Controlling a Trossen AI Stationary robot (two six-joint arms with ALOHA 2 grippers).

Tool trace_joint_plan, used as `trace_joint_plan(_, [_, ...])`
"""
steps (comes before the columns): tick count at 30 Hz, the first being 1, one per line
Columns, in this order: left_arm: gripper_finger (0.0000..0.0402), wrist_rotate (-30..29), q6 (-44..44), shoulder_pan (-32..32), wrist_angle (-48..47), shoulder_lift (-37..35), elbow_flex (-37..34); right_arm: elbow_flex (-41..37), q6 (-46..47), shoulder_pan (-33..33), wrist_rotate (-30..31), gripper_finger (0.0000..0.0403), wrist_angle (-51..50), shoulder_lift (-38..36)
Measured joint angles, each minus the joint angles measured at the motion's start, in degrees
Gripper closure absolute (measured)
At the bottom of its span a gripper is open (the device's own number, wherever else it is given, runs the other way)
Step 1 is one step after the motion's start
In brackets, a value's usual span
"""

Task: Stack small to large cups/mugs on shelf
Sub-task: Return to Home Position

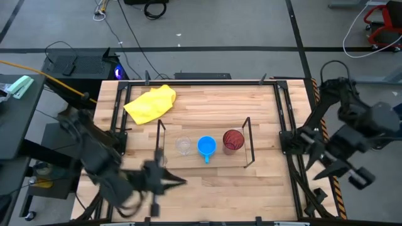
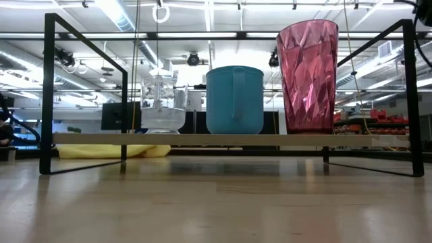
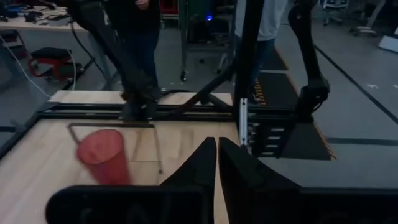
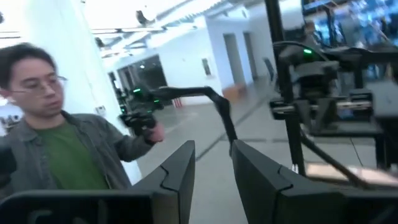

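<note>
Three cups stand in a row on the black wire shelf [image 1: 204, 164] [image 2: 229, 139], each on its base: a small clear cup [image 1: 183, 145] [image 2: 162, 104], a blue mug [image 1: 206, 147] [image 2: 234, 100] and a tall dark red cup [image 1: 233, 140] [image 2: 307, 74]. The red cup also shows in the left wrist view [image 3: 102, 155]. My left gripper [image 1: 181, 182] [image 3: 217, 162] is shut and empty above the table's near left part, short of the shelf. My right gripper [image 1: 321, 166] [image 4: 211, 168] is open and empty above the table's right edge.
A yellow cloth [image 1: 151, 103] [image 2: 115, 151] lies at the table's far left. Black rails [image 1: 281, 113] run along the table's edges. A person [image 4: 56, 143] shows in the room in the right wrist view. Bare wood lies between the shelf and the near edge.
</note>
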Motion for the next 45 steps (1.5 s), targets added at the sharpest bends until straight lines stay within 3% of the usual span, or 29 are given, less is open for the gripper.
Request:
trace_joint_plan(6, [0.038, 1.28, -0.84, 0.54, -9.45, -8.79, -0.07, -1.71, -4.53, 0.69, 0.01, 0.0288, 0.61, -5.81])
trace_joint_plan(9, [0.0375, 4.14, 0.93, 1.02, -8.12, -12.61, -2.88, -6.66, -6.11, 0.69, -0.25, 0.0288, 4.5, -10.8])
trace_joint_plan(15, [0.0368, 18.33, 6.3, 6.07, 12.09, -25.91, -22.19, -25.11, -11.57, 0.69, -9.58, 0.0288, 26.24, -22.33])
trace_joint_plan(21, [0.0374, 25.54, 6.01, 14.01, 23.44, -40.19, -40.32, -34.27, -10.49, 0.36, -10.31, 0.0288, 30.62, -29.55])
trace_joint_plan(30, [0.0374, 26.67, 2.66, 22.64, 30.85, -58.11, -59.14, -38.93, -13.09, -4.41, -10.81, 0.0288, 30.72, -39.91])
trace_joint_plan(45, [0.0378, 21.71, 1.6, 24.32, 33.35, -80.8, -74.1, -45.28, -17.75, -4.64, -12.75, 0.0288, 27.86, -55.64])
